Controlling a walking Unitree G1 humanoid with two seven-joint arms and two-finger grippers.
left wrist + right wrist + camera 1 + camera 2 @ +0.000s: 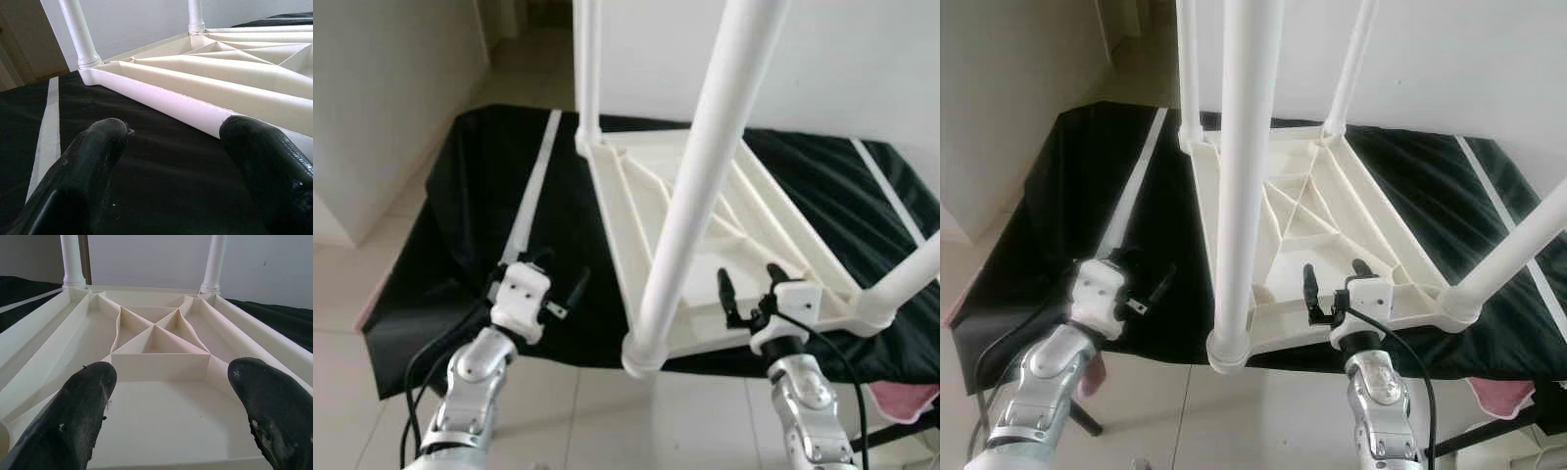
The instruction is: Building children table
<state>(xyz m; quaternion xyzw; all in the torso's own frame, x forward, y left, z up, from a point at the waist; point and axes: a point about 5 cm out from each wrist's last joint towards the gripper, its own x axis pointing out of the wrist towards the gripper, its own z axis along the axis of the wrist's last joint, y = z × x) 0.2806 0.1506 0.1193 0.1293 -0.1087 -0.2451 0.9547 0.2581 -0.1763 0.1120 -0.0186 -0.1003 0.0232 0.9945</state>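
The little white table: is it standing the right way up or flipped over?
Flipped over. The white table lies top-down on the black cloth, its ribbed underside facing up and its legs pointing upward.

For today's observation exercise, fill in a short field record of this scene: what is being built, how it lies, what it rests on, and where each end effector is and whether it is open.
Item: white children's table, upside down, ribbed underside facing up
Legs: four white legs fitted at the corners, pointing up; nearest leg
Support: black cloth with a pale stripe
Left end effector: open, over the black cloth beside the table's left edge, holding nothing
Right end effector: open, over the table's near edge, holding nothing
Floor: pale tiles
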